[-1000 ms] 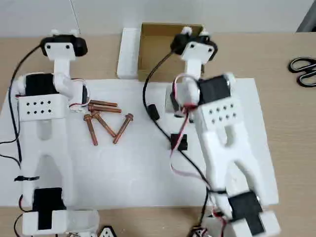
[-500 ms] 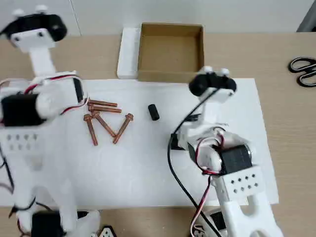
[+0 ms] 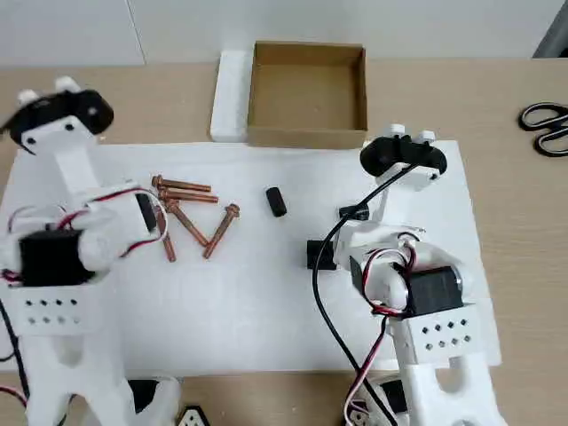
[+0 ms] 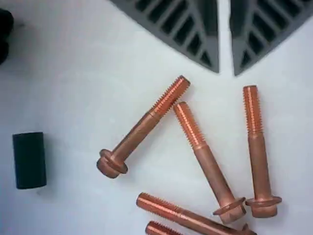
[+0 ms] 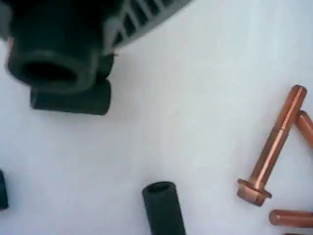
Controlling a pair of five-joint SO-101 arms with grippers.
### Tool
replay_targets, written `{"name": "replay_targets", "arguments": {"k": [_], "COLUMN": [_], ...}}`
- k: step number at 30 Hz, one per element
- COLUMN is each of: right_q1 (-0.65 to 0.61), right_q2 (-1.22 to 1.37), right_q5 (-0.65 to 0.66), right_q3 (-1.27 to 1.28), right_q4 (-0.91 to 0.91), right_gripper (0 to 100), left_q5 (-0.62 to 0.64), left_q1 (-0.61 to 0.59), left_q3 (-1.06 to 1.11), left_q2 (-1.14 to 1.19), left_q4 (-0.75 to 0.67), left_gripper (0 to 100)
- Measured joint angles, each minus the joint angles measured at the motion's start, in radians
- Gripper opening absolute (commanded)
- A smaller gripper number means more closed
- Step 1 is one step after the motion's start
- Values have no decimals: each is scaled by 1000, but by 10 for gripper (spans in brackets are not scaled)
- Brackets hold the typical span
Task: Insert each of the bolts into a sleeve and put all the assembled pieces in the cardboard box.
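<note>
Several copper bolts (image 3: 188, 216) lie loose on the white mat (image 3: 240, 302) at its left; the left wrist view has them close up (image 4: 142, 134). My left gripper (image 4: 225, 71) hangs just above them, fingers (image 4: 188, 27) nearly together with nothing between. A black sleeve (image 3: 276, 201) lies alone mid-mat, and two more sleeves (image 3: 353, 211) (image 3: 319, 253) lie beside the right arm. My right gripper (image 5: 83, 54) is shut on a black sleeve (image 5: 49, 63), its hollow end facing the camera, just above another sleeve (image 5: 71, 100). The cardboard box (image 3: 306, 93) stands at the far edge.
A white foam block (image 3: 229, 96) stands against the box's left side. Scissors (image 3: 546, 124) lie on the wooden table at the far right. Black cables (image 3: 324, 302) run from the right arm across the mat.
Both arms have drawn back from their far stretched poses. The right arm left the box area and came down over the sleeves; the left arm swung over the bolts.
</note>
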Motion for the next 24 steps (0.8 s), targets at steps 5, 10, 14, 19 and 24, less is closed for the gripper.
{"name": "replay_targets", "arguments": {"k": [5,10,14,19,24], "right_q1": [0,3,35,54,49], "right_q2": [0,0,0,-2,-6], "right_q5": [0,0,0,0,0], "right_q3": [0,0,5,43,44], "right_q4": [0,0,0,0,-3], "right_gripper": [4,4,4,4,4], "left_q5": [0,-17,-35,-48,-48], "left_q1": [0,0,0,0,-28], "left_q3": [241,311,313,256,152], "left_q2": [-23,75,201,361,471], "left_q4": [-189,-262,-270,-273,-273], "left_gripper": [7,7,6,7,12]}}
